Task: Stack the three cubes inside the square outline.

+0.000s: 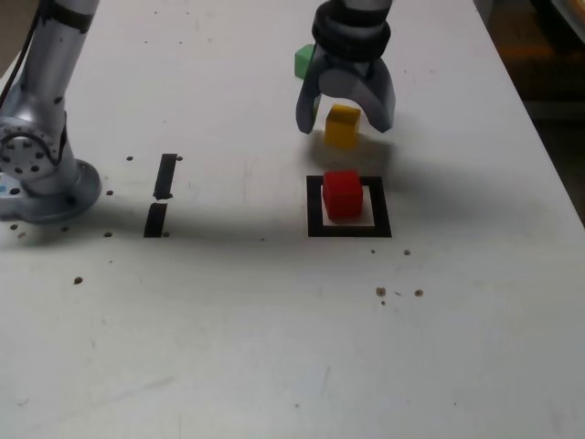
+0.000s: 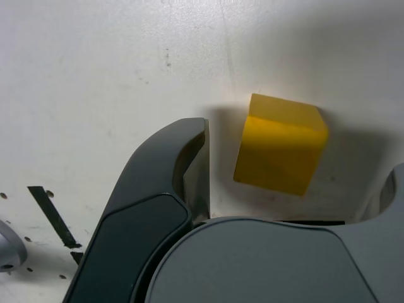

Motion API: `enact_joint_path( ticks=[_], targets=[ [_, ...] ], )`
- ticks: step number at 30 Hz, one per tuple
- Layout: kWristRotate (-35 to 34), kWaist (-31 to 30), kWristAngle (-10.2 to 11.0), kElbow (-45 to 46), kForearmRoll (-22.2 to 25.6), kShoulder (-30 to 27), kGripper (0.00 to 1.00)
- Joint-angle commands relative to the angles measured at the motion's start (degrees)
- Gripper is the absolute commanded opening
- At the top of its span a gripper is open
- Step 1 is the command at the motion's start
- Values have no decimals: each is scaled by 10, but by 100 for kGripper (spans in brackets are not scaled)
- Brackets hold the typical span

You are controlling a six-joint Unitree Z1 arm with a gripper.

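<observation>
Between the spread jaws of the dark grey gripper (image 1: 345, 117), which grips nothing, the small solid yellow cube (image 1: 343, 125) sits on the white table (image 1: 228, 347), apart from both fingers; it looks skewed to them, so closing may twist or nudge it; the red cube (image 1: 344, 193) waits inside the black tape square outline (image 1: 315, 206); the green cube (image 1: 304, 60) stands behind.

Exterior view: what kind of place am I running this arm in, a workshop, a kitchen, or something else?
Probably a lab or test bench: a plain white table marked with a black tape square outline and two tape strips, the arm's base sitting on the tabletop, and coloured cubes such as the yellow cube.
</observation>
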Motion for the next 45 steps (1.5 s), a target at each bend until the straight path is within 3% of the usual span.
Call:
enact_joint_path(
  ticks=[1, 10, 14, 45],
  targets=[
    [-1, 0, 2, -4, -2, 0, 75],
    [11, 0, 5, -4, -26, 5, 40],
    [15, 1, 4, -6, -36, 7, 31],
    [16, 3, 3, -8, -31, 13, 29]
  ],
)
